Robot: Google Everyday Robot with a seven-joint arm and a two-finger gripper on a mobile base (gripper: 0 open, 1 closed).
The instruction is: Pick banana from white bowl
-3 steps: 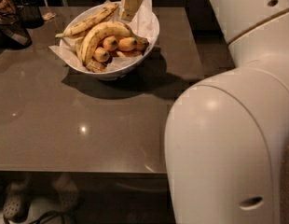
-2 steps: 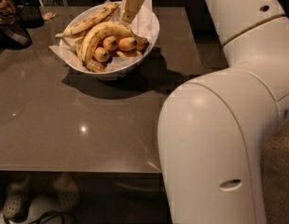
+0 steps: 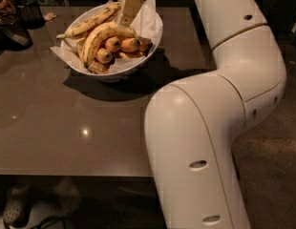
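From where I stand there is only the one camera view. The white bowl point(image 3: 120, 72) sits on the table point(image 3: 67, 128) close to its far edge. The banana point(image 3: 101, 35) lies in it across the front of the heap, its curve arching over the short stubby bananas point(image 3: 122, 44). A thinner spotted banana point(image 3: 89, 26) lies just behind it. The tool point(image 3: 130, 5) hangs over the far side of the bowl, just above the banana's stem end. I cannot tell how wide it stands. To do this well, I'd say it should come down astride the thick middle of the banana, clear of the crumpled paper point(image 3: 151, 18) and the spotted one, then lift straight up so the bowl stays put. Against a second ago, the fruit and bowl are unmoved and the tool looks a shade lower. The big white arm point(image 3: 210, 128) has swung its elbow back, showing more of the floor to the right.
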